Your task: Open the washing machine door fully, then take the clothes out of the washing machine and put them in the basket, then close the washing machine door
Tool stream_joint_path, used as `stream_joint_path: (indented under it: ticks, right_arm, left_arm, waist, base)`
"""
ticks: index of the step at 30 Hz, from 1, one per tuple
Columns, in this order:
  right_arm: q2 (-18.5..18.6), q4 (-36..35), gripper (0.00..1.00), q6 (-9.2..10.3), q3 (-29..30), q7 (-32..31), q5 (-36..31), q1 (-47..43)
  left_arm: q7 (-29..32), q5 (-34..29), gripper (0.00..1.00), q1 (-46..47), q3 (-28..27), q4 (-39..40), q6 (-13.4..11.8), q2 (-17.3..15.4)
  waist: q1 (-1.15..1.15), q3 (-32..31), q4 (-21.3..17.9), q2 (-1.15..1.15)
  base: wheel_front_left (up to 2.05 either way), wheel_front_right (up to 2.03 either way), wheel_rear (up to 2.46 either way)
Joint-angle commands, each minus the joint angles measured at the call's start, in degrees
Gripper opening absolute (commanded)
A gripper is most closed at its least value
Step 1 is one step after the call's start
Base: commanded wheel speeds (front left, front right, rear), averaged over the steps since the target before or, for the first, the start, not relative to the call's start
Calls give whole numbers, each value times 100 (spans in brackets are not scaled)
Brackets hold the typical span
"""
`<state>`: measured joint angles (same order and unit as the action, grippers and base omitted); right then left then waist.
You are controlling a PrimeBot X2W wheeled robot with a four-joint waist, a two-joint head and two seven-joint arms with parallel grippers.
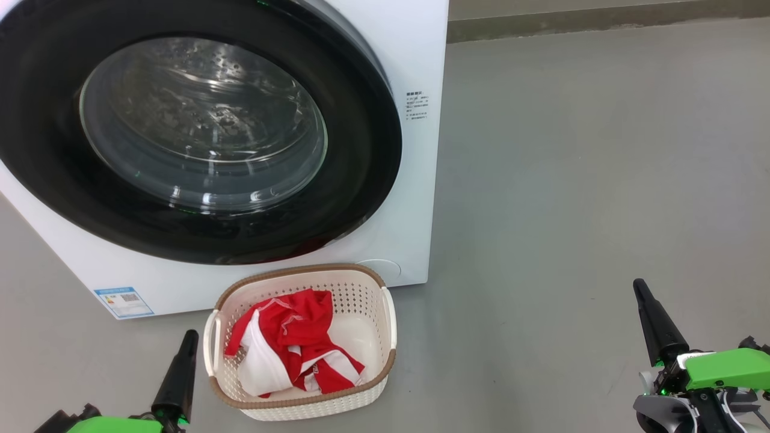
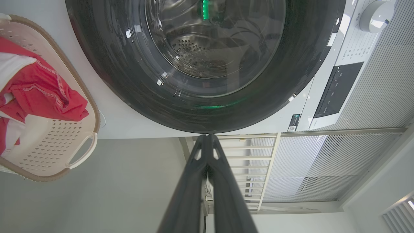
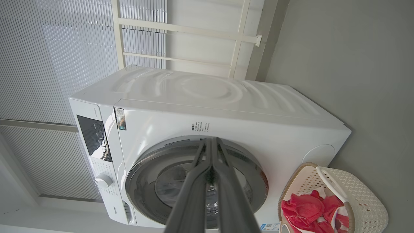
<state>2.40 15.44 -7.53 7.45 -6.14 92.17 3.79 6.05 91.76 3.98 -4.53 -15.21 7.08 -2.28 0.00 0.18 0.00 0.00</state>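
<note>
Gloss above, matt and weave below.
Upper left of my head view, I see the washing machine door point(image 1: 198, 126) with a glossy black rim and clear reflective glass; the washing machine point(image 1: 415, 54) shell is smooth, shiny white. Lower centre, the basket point(image 1: 361, 294) looks perforated cream plastic with a brown woven-look rim; the clothes point(image 1: 301, 325) in it are soft red-and-white cloth. The floor point(image 1: 571, 180) at right is matt grey.
</note>
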Motion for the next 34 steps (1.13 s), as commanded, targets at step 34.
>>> stream_joint_path:
  ticks: [34]
  right_arm:
    - [48,-142,0,4,-94,-35,0,240]
  left_arm:
    - [44,40,0,221,-199,117,41,-60]
  waist:
    - [0,0,0,0]
  base:
    - [0,0,0]
